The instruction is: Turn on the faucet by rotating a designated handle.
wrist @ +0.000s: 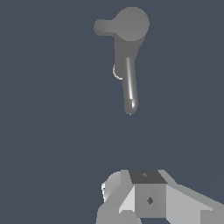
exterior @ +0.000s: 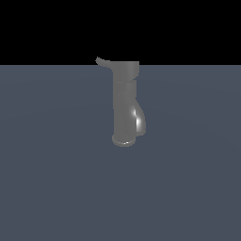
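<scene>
A flat blue-grey floor (exterior: 56, 188) fills the scene under a black backdrop, and on it, near the middle of the exterior view, stands the faucet (exterior: 124, 103), a dull grey upright cylinder on a round flared base. A short glossy spout (exterior: 140, 120) bulges from its lower side toward the exterior view's right. At its top sits a wider cap, and from that cap the handle (exterior: 104, 62), a thin curved lever with an upturned tip, projects toward the exterior view's left. The arm does not show in the exterior view at all. In the wrist view the faucet (wrist: 129, 30) is seen from above, its handle (wrist: 103, 27) a short stub off the round cap and its spout (wrist: 130, 87) a long bright bar. The gripper (wrist: 146, 199) appears only as white and grey blocks at the picture's edge, well apart from the faucet, with bare floor between them. Its fingertips are out of frame, so whether the claw stands apart or together cannot be told. As far as can be judged, the task is at its start: nothing touches the handle, and both the approach to the lever and the rotation itself remain to be done.
</scene>
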{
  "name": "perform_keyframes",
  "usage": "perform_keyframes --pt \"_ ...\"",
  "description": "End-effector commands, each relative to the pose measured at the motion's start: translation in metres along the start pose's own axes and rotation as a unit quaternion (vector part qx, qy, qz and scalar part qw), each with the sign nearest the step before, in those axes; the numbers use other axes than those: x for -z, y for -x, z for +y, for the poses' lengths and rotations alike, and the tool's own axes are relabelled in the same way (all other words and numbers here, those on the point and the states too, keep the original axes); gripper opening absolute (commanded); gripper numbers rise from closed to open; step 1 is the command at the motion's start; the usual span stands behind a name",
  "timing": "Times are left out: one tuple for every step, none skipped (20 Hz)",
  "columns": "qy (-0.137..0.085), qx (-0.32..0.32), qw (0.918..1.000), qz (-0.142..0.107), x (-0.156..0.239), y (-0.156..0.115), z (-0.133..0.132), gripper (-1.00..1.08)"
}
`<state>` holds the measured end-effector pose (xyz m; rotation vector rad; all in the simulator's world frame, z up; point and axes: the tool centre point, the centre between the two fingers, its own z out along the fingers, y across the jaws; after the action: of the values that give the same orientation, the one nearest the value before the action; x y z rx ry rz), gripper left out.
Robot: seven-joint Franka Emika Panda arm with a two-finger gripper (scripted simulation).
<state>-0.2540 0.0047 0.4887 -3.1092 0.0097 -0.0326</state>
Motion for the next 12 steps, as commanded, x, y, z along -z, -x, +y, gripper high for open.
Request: perform_keyframes --pt "0.0 0.0 1.0 0.0 0.0 0.0 0.0 -1.0" --pt "0.0 0.0 1.0 0.0 0.0 0.0 0.0 -1.0" --pt "0.001 -0.001 1.0 0.0 0.0 -0.001 0.001 -1.0" --pt "0.003 -0.003 1.0 -0.001 0.0 -0.001 0.003 -1.0" --pt "0.005 -0.006 1.0 -0.002 -0.001 -0.002 0.005 -1.0" --pt "0.008 -0.009 0.9999 -0.003 -0.001 -0.004 0.007 -1.0" --pt "0.011 -0.011 0.9999 -0.003 -0.002 -0.005 0.01 -1.0" --pt "0.014 -0.014 0.9998 -0.004 -0.002 -0.006 0.012 -1.0" --pt "0.015 -0.015 0.9998 -0.005 -0.002 -0.006 0.014 -1.0" --pt "0.017 -0.015 0.9997 -0.005 -0.003 -0.006 0.015 -1.0" --pt "0.017 -0.015 0.9997 -0.005 -0.003 -0.006 0.015 -1.0" --pt "0.017 -0.015 0.9997 -0.005 -0.003 -0.006 0.015 -1.0"
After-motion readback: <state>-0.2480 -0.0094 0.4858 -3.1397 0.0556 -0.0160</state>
